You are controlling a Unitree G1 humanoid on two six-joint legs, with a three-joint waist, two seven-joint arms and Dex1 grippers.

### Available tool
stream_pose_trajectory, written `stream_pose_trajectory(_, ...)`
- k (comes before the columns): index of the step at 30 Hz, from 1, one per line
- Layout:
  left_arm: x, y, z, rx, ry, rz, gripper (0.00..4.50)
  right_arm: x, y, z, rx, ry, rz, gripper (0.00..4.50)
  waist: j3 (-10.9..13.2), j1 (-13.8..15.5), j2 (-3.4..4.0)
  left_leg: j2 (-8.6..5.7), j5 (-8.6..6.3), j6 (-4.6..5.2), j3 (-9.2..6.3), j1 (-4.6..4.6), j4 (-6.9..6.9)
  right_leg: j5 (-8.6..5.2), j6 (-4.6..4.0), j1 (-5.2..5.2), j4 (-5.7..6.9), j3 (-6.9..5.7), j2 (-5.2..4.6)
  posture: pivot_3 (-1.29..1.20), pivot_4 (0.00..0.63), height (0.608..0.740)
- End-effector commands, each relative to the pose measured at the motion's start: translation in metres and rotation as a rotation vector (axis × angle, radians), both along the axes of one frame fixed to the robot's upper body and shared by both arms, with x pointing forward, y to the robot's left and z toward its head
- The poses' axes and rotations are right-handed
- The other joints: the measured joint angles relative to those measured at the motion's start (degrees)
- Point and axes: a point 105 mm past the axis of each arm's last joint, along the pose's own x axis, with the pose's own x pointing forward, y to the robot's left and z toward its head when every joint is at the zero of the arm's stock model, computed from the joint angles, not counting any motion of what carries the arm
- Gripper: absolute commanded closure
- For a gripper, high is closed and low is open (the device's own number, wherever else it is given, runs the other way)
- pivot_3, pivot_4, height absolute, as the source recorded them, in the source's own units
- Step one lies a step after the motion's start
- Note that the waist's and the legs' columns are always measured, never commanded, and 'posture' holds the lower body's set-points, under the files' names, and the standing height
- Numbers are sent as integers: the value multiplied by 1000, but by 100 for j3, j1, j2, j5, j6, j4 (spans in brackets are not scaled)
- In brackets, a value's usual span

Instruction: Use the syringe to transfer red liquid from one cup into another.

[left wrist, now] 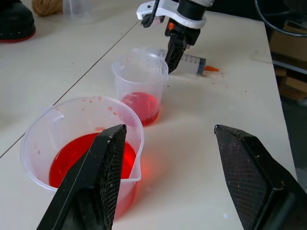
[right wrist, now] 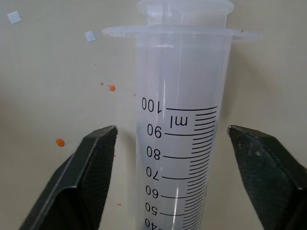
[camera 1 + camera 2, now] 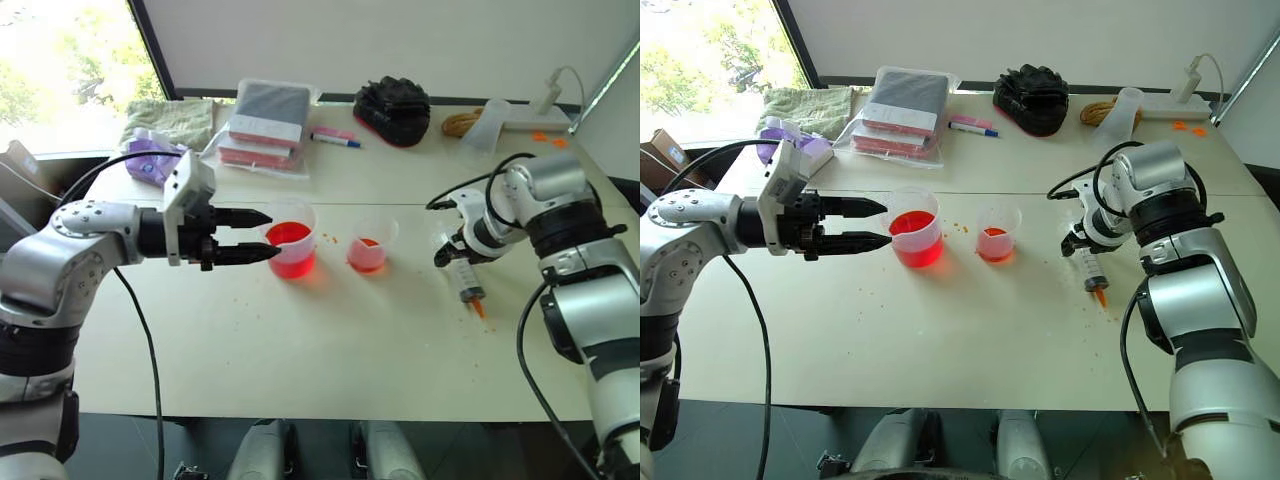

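While the syringe [image 2: 180, 129] lies flat on the worktop [image 3: 300, 340], the right hand [image 3: 458, 252] sits right over its barrel.

Fingers are spread either side, not pinching yet. Its long axis runs from the plunger end under the hand to the orange tip nearer the robot. The left hand [image 3: 262, 236], spread too, hovers at the spouted beaker [image 3: 291, 250], with the smaller cup [image 3: 368, 245] between. Orange drips speckle the worktop, clutter along the far edge.

Open left claw [image 1: 168, 182] beside the larger cup [image 1: 81, 143] of red liquid [image 1: 88, 155].
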Motion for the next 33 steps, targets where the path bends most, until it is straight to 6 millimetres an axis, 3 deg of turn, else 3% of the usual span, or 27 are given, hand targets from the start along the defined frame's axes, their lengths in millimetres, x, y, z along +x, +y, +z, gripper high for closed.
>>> stream_pose_trajectory(1, -4, 2, 13, -7, -52, 3, 1462, 5, 4, 14, 18, -38, 1, 2822, 0, -1, 0, 0, 0, 0, 0, 0, 0, 0, 0, 0, 0, 0, 0, 0, 150, 740)
stream_pose_trajectory(2, -4, 2, 13, -7, -52, 4, 1462, 5, 5, 14, 20, -38, 1, 3150, 0, -2, 0, 1, 0, 0, -1, 0, 0, 0, 0, 1, 0, 0, 1, 0, 150, 740)
stream_pose_trajectory(8, -3, 2, 13, -7, -52, 7, 1462, 9, 2, 22, 9, -94, -7, 3162, 0, -14, 0, 1, 0, 0, -1, 2, 0, 0, 0, 1, 0, 0, 3, 0, 150, 740)
stream_pose_trajectory(12, -1, 3, 16, -9, -54, 10, 1462, 14, 1, 45, 22, -210, 16, 3162, 0, -9, 1, 3, 0, 0, -2, 1, -1, 0, 0, 0, 1, 0, 4, 0, 150, 740)
stream_pose_trajectory(15, 1, 5, 21, -23, -56, 13, 1462, 22, 1, 71, -6, -392, 73, 3162, 0, 7, 0, 3, 0, 0, -2, 1, -1, 0, 0, 0, 0, 0, 4, 0, 150, 740)
stream_pose_trajectory(19, 9, 10, 31, -57, -65, 35, 1462, 29, 12, 135, -72, -794, 189, 3162, 0, 10, 1, 3, 0, 0, -2, 1, 0, 0, 1, 1, 0, 0, 5, 0, 150, 740)
stream_pose_trajectory(23, 16, 14, 37, -66, -76, 47, 1462, 25, 40, 178, -45, -1086, 299, 3162, 0, -11, 1, 6, 0, 0, -3, 2, -1, 0, 1, 0, 0, 0, 13, 0, 150, 740)
stream_pose_trajectory(27, 24, 16, 48, -69, -120, 65, 1462, 11, 94, 213, 46, -1387, 493, 3162, 0, -33, 0, 11, 1, -2, -1, 5, 0, 0, 1, 0, 5, 1, 18, 0, 150, 740)
stream_pose_trajectory(30, 23, 13, 66, -90, -150, 51, 1462, -7, 143, 222, 329, -1469, 677, 3162, 1, -21, -1, 14, 3, -5, -1, 4, 0, 0, 2, -2, 8, 2, 23, 0, 150, 740)
stream_pose_trajectory(33, 27, 19, 79, -104, -170, 66, 1462, -17, 169, 229, 570, -1509, 738, 3162, 1, 5, -1, 18, 4, -7, -4, 3, 1, 0, 2, 1, 12, 2, 39, 0, 150, 740)
